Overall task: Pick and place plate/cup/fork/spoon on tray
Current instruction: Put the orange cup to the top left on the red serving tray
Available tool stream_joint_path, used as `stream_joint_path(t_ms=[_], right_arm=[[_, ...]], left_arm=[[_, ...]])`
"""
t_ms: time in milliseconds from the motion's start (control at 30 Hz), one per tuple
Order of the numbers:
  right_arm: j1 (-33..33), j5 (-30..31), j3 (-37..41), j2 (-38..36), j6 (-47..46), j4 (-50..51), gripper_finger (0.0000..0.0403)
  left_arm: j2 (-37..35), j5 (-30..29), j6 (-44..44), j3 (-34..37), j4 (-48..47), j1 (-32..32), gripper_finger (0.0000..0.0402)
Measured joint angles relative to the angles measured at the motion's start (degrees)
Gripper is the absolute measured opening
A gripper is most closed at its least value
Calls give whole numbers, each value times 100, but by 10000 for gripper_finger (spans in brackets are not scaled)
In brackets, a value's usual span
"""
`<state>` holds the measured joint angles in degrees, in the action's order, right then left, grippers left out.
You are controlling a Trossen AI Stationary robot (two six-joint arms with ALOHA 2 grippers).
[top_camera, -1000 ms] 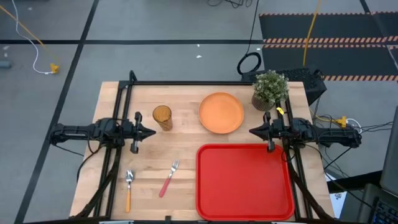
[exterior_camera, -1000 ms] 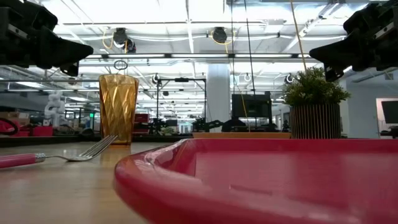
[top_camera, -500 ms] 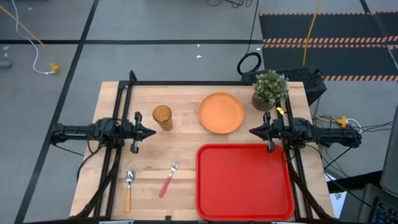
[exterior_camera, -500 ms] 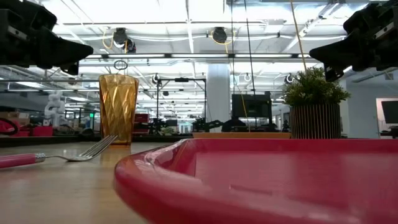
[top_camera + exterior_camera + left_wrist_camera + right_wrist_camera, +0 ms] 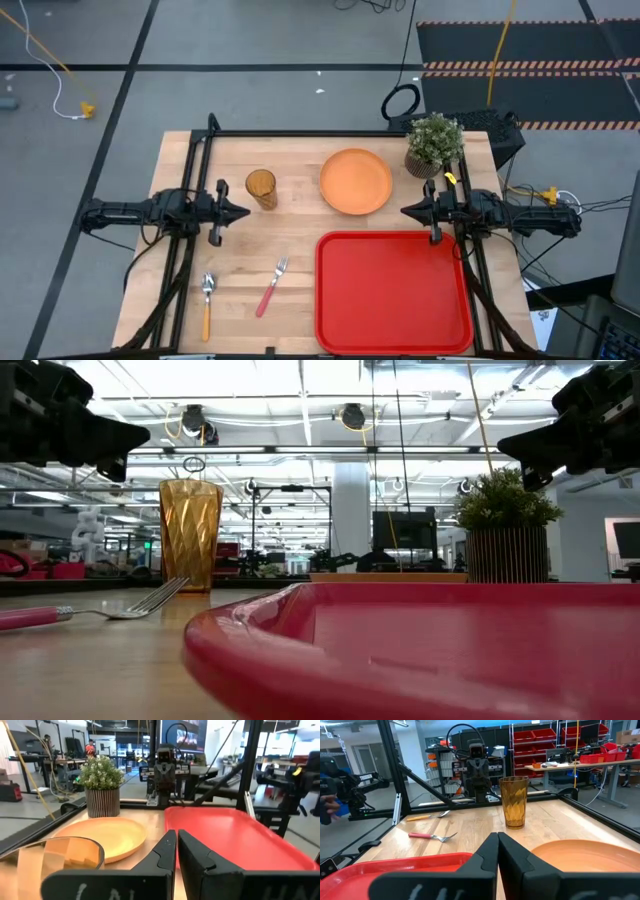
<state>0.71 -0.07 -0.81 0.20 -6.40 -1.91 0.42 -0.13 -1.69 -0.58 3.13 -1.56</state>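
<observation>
The orange plate [image 5: 355, 181] lies flat on the table at the far middle, and the amber cup [image 5: 261, 187] stands upright to its left. The red tray [image 5: 393, 290] lies at the near right. The pink-handled fork [image 5: 271, 286] and the orange-handled spoon [image 5: 207, 303] lie flat at the near left. My left gripper [image 5: 248, 211] is shut and empty, above the table just near-left of the cup. My right gripper [image 5: 403, 211] is shut and empty, above the tray's far edge, right of the plate. The two grippers point at each other.
A potted green plant [image 5: 434, 143] stands at the far right, just beyond my right arm. A black frame rail [image 5: 300, 133] runs along the table's far edge. Bare wood shows between the cup, the fork and the tray.
</observation>
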Motion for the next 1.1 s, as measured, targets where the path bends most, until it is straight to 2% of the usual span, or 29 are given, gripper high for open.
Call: stream_joint_path(t_ms=[100,433,567,767,1100], right_arm=[[2,0,0,1,-1,0,0],[1,0,1,0,-2,0,0],[1,1,0,0,0,0,0],[1,0,0,1,-1,0,0],[2,2,1,1,-2,0,0]], left_arm=[[1,1,-149,2,101,0,21],[1,-41,-1532,-44,447,-4,21],[149,-313,-1343,-357,432,-3,8],[988,-682,-875,-1428,62,0,3],[3075,-1456,-418,-3904,-803,0,2]])
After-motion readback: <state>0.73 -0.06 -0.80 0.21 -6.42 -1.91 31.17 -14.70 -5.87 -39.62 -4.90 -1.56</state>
